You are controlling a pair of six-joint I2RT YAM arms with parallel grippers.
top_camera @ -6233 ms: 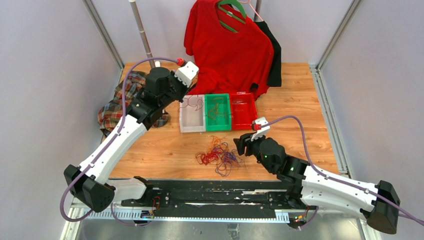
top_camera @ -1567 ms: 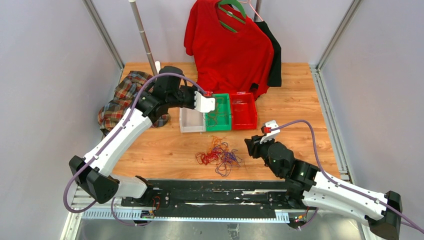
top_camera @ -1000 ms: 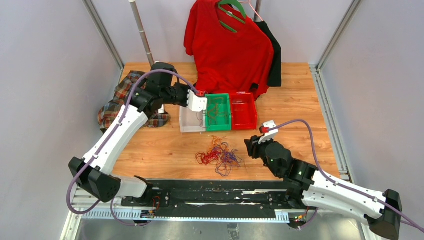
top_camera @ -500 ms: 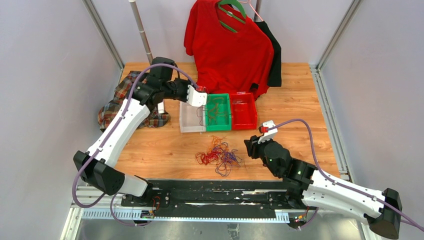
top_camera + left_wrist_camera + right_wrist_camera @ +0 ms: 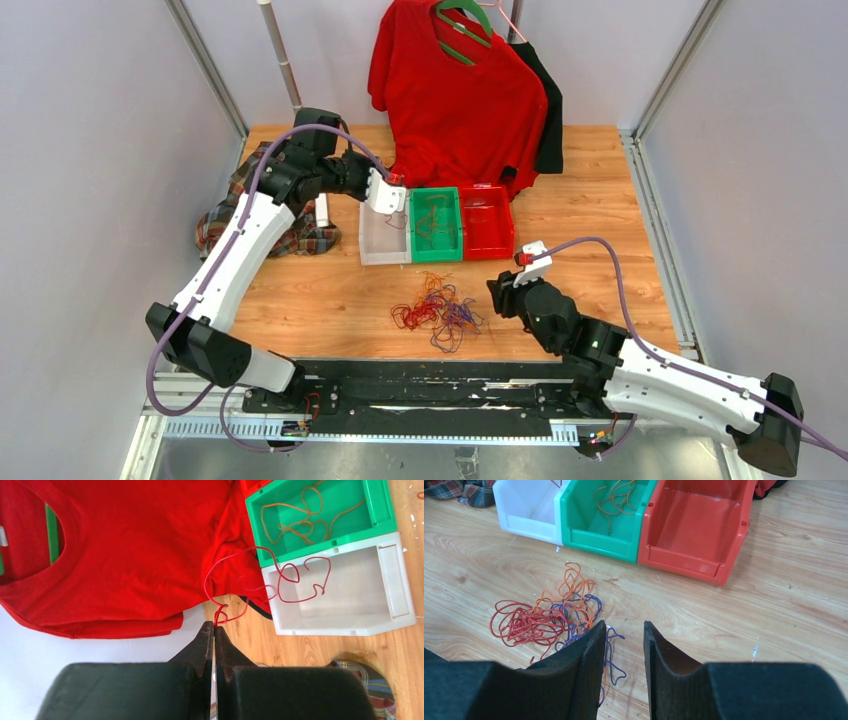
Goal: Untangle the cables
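While left gripper [image 5: 215, 626] pinches red strand [image 5: 295, 600], right gripper [image 5: 623, 630] hangs spread; cables [image 5: 437, 308] light, springy, so grab purple loop [image 5: 613, 655], pile's 5 o'clock.

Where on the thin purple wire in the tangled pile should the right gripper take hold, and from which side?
Grip the thin purple wire at its loose tail, on the pile's edge nearest the right gripper. There it lies alone on the bare wooden table, clear of the red wires and orange wires, so probably come straight down, open jaws straddling the strand.
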